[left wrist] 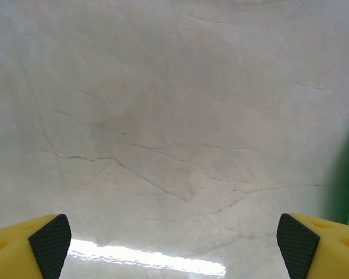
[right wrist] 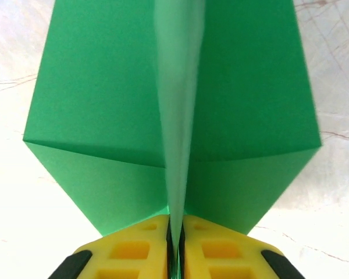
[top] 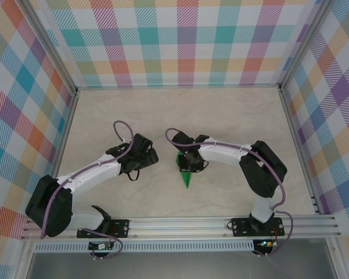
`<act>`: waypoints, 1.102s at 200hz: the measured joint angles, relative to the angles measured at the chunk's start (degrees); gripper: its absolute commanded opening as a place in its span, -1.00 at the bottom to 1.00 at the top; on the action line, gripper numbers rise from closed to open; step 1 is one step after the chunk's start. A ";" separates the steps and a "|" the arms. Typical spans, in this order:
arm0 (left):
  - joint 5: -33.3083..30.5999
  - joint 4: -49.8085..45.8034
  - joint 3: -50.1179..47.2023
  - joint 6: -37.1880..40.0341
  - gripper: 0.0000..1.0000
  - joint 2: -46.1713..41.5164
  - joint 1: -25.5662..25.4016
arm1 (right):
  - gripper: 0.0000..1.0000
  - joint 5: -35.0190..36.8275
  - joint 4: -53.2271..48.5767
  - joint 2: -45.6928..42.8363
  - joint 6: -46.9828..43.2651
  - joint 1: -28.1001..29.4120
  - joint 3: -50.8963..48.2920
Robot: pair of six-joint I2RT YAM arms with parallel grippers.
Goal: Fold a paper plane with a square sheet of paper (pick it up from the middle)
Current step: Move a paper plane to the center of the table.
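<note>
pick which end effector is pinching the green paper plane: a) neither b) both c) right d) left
c: the right end effector has its jaws closed on the central ridge of the paper plane, while the left end effector stands wide open over the bare table.

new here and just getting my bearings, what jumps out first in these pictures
The bright green paper plane at mid-table stands out, its centre fold pinched by the shut right hand. To its left the left hand hangs wide open, holding nothing, over the pale marbled table. Pastel checked walls ring the scene.
</note>
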 measured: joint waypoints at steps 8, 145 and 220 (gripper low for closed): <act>-0.13 -0.26 0.00 -0.11 0.89 0.00 0.00 | -0.67 0.00 -0.07 0.55 -0.07 0.00 0.17; -0.46 -1.27 0.00 -0.37 1.00 0.00 0.00 | -0.71 -0.11 -0.37 3.41 0.00 0.00 1.62; -1.53 -3.93 0.00 -0.28 1.00 -1.03 0.00 | -0.71 1.73 -3.39 7.89 -5.79 -5.40 17.99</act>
